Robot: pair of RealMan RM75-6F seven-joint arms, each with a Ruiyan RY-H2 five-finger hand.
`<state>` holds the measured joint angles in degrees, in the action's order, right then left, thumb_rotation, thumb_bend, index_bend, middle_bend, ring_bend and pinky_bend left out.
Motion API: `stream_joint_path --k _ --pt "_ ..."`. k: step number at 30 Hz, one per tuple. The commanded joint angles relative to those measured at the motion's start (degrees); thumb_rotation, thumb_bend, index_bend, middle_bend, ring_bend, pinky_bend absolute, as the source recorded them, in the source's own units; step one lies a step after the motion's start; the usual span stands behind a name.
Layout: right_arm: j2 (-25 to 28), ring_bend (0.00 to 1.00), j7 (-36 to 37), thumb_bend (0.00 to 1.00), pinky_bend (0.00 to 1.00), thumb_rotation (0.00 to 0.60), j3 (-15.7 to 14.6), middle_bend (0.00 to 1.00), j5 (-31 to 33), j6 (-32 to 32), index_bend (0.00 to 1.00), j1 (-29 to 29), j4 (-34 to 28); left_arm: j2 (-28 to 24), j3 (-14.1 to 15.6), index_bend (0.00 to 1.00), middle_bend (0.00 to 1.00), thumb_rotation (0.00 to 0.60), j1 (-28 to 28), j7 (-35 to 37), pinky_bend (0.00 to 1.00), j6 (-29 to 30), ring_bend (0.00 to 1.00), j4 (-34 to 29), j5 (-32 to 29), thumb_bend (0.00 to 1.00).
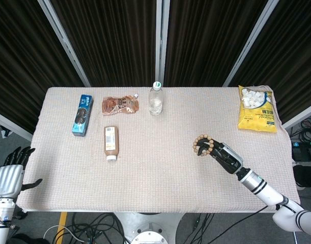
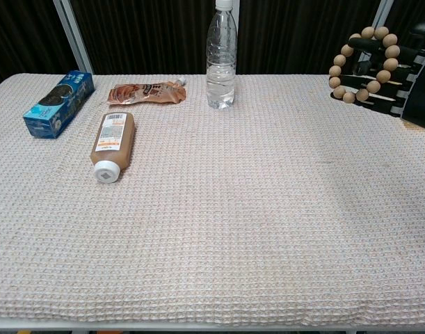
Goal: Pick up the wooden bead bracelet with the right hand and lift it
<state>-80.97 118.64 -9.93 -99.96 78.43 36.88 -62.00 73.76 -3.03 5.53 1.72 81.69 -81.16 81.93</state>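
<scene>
The wooden bead bracelet (image 1: 200, 145) (image 2: 359, 64) is a ring of tan beads, held up off the table by my right hand (image 1: 221, 154) (image 2: 396, 75). The dark fingers pass through the ring and grip it. In the chest view the bracelet hangs at the upper right, well above the cloth. My left hand (image 1: 10, 175) hangs beside the table's left front corner, fingers apart, holding nothing.
On the beige cloth (image 1: 155, 173) lie a blue box (image 1: 82, 114), a brown pouch (image 1: 119, 104), a brown bottle on its side (image 1: 110, 142), an upright water bottle (image 1: 155, 99) and a yellow snack bag (image 1: 257, 109) at the far right.
</scene>
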Motion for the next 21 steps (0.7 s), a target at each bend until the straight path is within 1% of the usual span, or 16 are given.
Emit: stream_joint_path --k 1,4,7,9,13,15,16,19,20,21 --pt "0.6 0.12 -3.1 0.03 0.0 0.303 0.0 0.43 1.3 -2.1 0.24 -0.3 -1.1 0.0 0.0 0.14 0.1 0.6 0.0 -0.1 0.12 -0.1 0.0 0.0 0.0 0.0" --pt "1.6 0.12 -6.4 0.01 0.0 0.298 0.6 0.44 2.6 -4.2 0.24 0.0 -1.8 0.0 0.1 0.14 0.1 0.6 0.1 -0.1 0.12 -0.1 0.0 -0.1 0.1 0.0" --pt "2.4 0.12 -11.7 0.01 0.0 0.298 1.3 0.44 4.4 -7.0 0.24 0.0 -3.0 0.0 0.1 0.14 0.1 0.6 0.1 0.0 0.12 0.0 0.0 -0.1 0.2 0.0" --pt "2.6 0.12 -16.7 0.01 0.0 0.297 2.0 0.44 5.9 -8.9 0.24 0.0 -3.7 0.0 0.1 0.14 0.1 0.6 0.1 0.1 0.12 0.0 0.0 -0.2 0.2 0.0" --pt "2.2 0.13 -29.7 0.01 0.0 0.296 3.6 0.45 9.1 -13.5 0.26 0.2 -4.4 0.0 0.2 0.14 0.1 0.6 0.1 0.2 0.12 -0.2 0.0 -0.2 0.3 0.0" --pt "1.4 0.13 -38.9 0.01 0.0 0.297 4.7 0.45 11.1 -16.1 0.27 0.5 -4.3 0.1 0.2 0.14 0.1 0.6 0.1 0.2 0.12 -0.2 0.0 -0.2 0.3 0.0" --pt "0.5 0.12 -45.9 0.01 0.0 0.297 5.5 0.45 12.4 -17.4 0.27 0.7 -3.7 0.1 0.2 0.14 0.1 0.6 0.1 0.2 0.12 -0.1 0.0 -0.2 0.2 0.0" --pt "-2.1 0.12 -62.8 0.01 0.0 0.297 7.5 0.45 15.9 -19.7 0.27 0.9 -2.5 0.2 0.1 0.14 0.1 0.6 0.1 0.2 0.12 -0.1 0.0 -0.1 0.1 0.0" --pt "-3.4 0.12 -69.9 0.01 0.0 0.296 8.3 0.45 17.3 -20.4 0.28 1.1 -2.0 0.3 0.0 0.14 0.1 0.6 0.2 0.2 0.12 -0.1 0.0 0.0 0.0 0.0" --pt "-4.3 0.12 -74.9 0.01 0.0 0.295 8.9 0.45 18.2 -20.9 0.28 1.2 -1.7 0.3 0.0 0.14 0.1 0.6 0.2 0.3 0.12 -0.1 0.0 0.1 0.0 0.0"
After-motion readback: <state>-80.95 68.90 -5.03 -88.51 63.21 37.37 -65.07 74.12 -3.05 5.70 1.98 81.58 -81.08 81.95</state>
